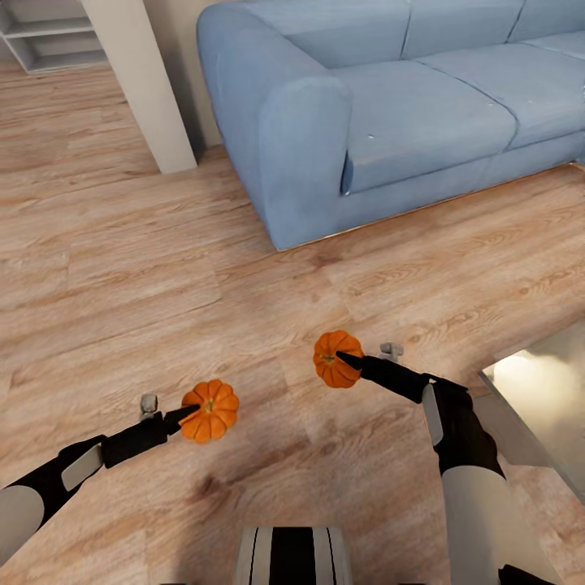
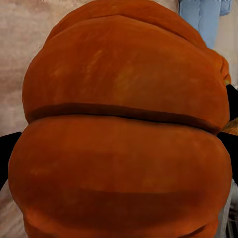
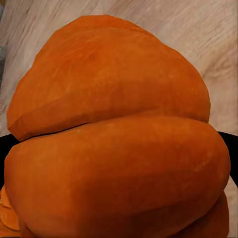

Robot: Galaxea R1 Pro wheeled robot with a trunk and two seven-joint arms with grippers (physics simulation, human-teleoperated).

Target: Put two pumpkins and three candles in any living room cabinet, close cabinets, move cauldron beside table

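At the bottom centre of the head view sits the striped top of the robot's trunk (image 1: 292, 555), with both arms reaching up the frame from the lower corners over a pale wood floor (image 1: 122, 276). In the lower left, the left gripper (image 1: 188, 414) is clamped on one pumpkin (image 1: 211, 411), its dark finger pressed against the pumpkin's left side, the stem spot facing up toward the camera. In the left wrist view this pumpkin (image 2: 124, 134) bulges across nearly the whole picture, two ribs split by a dark groove, with black fingertips (image 2: 233, 148) just showing at its flanks. Slightly higher and right of centre in the head view, the right gripper (image 1: 351, 362) is closed on the second pumpkin (image 1: 335, 358), one dark finger laid across its face; this pumpkin is tilted, its stem turned toward the upper left. The right wrist view shows that same pumpkin (image 3: 119, 144) close up, orange ribs pressed between black fingertips (image 3: 231, 153) at the edges. The two pumpkins are well apart, both held above the floor. At the right edge, the corner of the grey, shiny bench (image 1: 540, 406) enters the frame just beside the right forearm. Farther back, a blue sofa (image 1: 390, 106) fills the upper right, a pale pillar (image 1: 142, 81) stands to its left, and a light shelf unit (image 1: 49, 32) sits in the upper left corner.
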